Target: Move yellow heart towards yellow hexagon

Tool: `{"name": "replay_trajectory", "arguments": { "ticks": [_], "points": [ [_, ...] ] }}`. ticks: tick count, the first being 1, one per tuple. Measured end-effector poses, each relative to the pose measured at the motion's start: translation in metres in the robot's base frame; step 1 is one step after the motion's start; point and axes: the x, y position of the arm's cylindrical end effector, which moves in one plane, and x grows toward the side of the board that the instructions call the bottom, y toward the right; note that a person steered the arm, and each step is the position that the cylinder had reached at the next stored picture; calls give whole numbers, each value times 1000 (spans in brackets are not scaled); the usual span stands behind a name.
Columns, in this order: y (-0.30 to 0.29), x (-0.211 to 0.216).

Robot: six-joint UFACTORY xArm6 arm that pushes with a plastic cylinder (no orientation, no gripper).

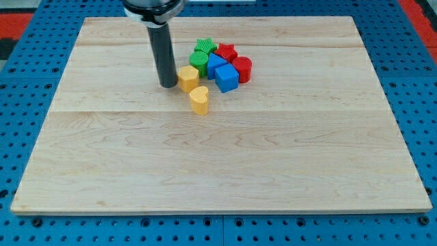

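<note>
The yellow heart point(199, 100) lies on the wooden board point(218, 157), just below and slightly right of the yellow hexagon point(188, 78); the two nearly touch. My tip point(168, 85) rests on the board just left of the yellow hexagon, close to its left side, and up-left of the heart. The dark rod rises from the tip to the view's top.
A tight cluster sits right of the hexagon: a green star point(203, 47), a green round block point(199, 62), a red star point(226, 52), a red cylinder point(242, 69), and two blue blocks point(216, 63) point(227, 78). A blue pegboard point(20, 82) surrounds the board.
</note>
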Motion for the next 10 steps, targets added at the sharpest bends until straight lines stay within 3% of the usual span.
{"name": "replay_trajectory", "arguments": {
  "ticks": [2, 3, 4, 6, 10],
  "points": [
    [24, 0],
    [8, 8],
    [-26, 39],
    [15, 95],
    [50, 73]
  ]
}}
